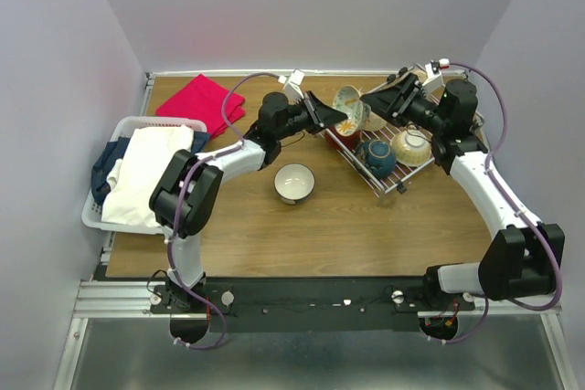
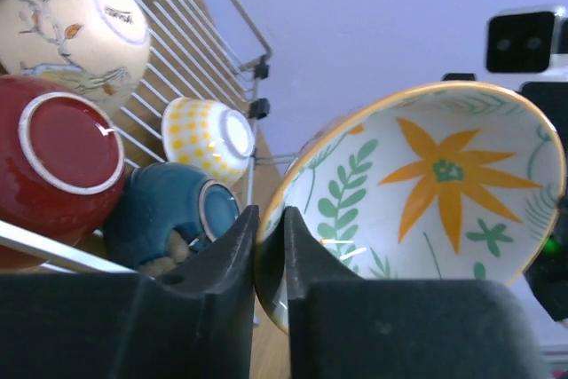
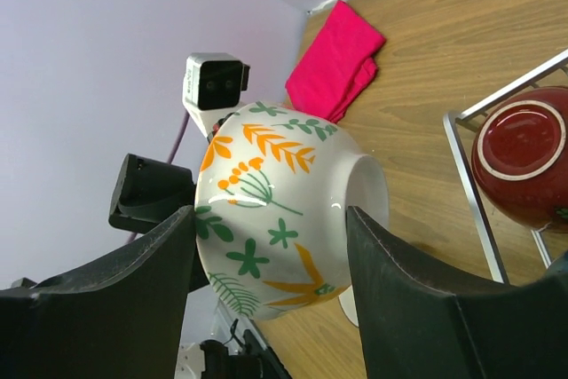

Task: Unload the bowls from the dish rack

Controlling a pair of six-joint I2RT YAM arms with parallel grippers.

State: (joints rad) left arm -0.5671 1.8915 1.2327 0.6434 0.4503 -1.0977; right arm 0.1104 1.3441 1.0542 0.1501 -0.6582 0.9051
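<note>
The white ceramic bowl printed with orange and green flowers (image 1: 349, 105) is held in the air by the far-left corner of the silver wire dish rack (image 1: 395, 187). Two claws grip it: the left claw (image 2: 271, 219) pinches its rim, and the right claw (image 3: 271, 217) clamps its outer wall. Bare wooden bench (image 1: 366, 235) lies open in front, where a plain white bowl (image 1: 294, 182) sits. The left wrist view shows the flowered inside, the right wrist view the outside and foot.

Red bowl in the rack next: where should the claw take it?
Probably across its rounded outer wall, coming from above. The red bowl sits upside down, foot ring up, rim turned down toward the dish rack, so a rim pinch looks blocked.
</note>
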